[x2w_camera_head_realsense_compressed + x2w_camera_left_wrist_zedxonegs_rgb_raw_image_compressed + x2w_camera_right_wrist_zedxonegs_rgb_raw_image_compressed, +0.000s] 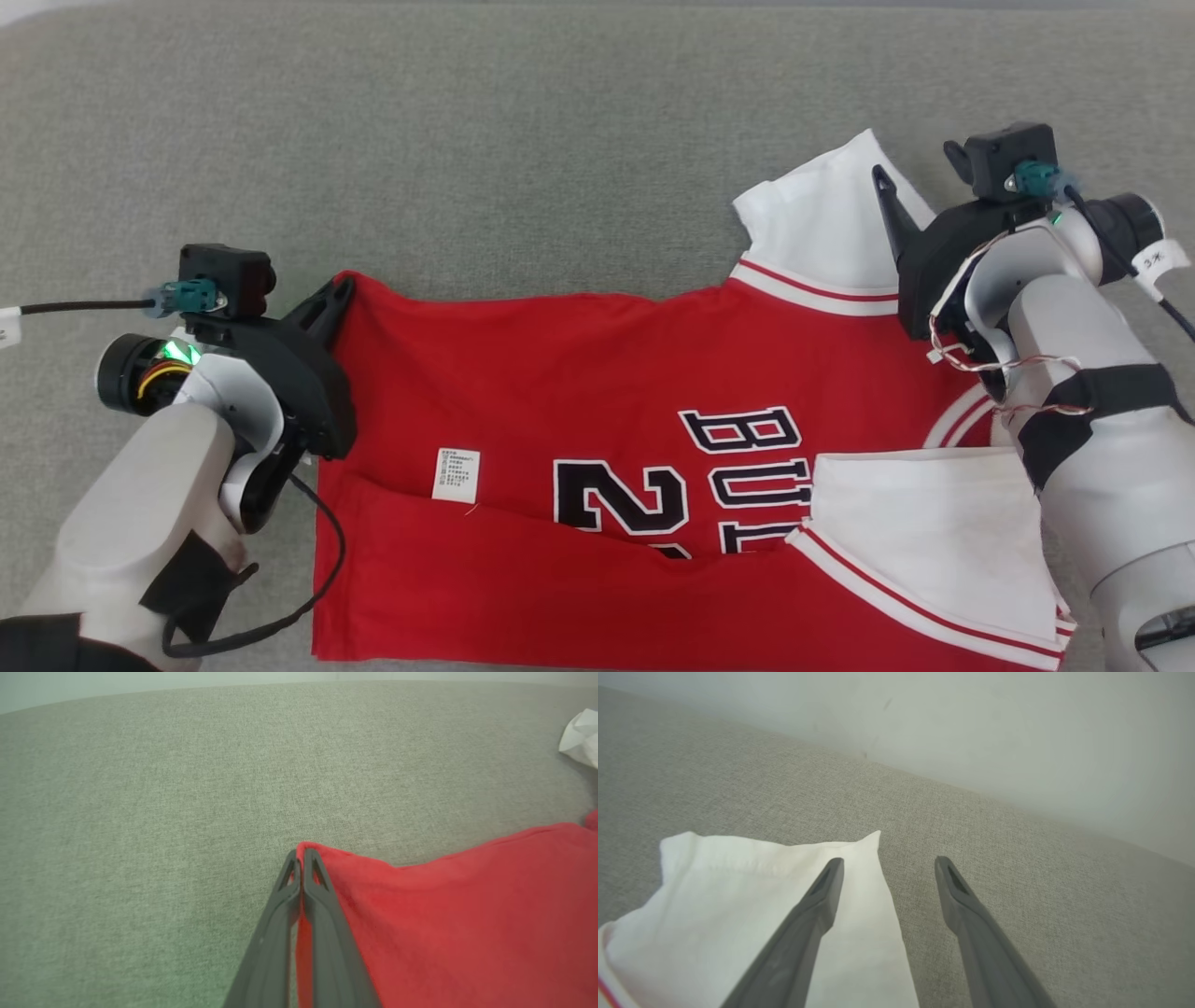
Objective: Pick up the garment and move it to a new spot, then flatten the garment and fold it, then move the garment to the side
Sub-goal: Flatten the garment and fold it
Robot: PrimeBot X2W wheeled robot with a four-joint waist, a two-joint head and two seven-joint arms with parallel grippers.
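Garment [579, 373] runs off the bottom edge, lettering [738, 439] half hidden under a fold [523, 560]; left fingers [322, 905] pinch its upper-left corner, right fingers [817, 900] gape above its sleeve [738, 891].

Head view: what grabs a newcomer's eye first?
The red jersey with black-and-white lettering lies spread across the grey cloth surface, centre to lower right. The left claw is shut on its upper-left corner; the right claw stands open at the white sleeve, upper right.

Grey woven fabric surface [560, 140] spreads flat right across the scene, and at its far edge a pale wall [1017, 728] rises, smooth, with a few faint dark specks.
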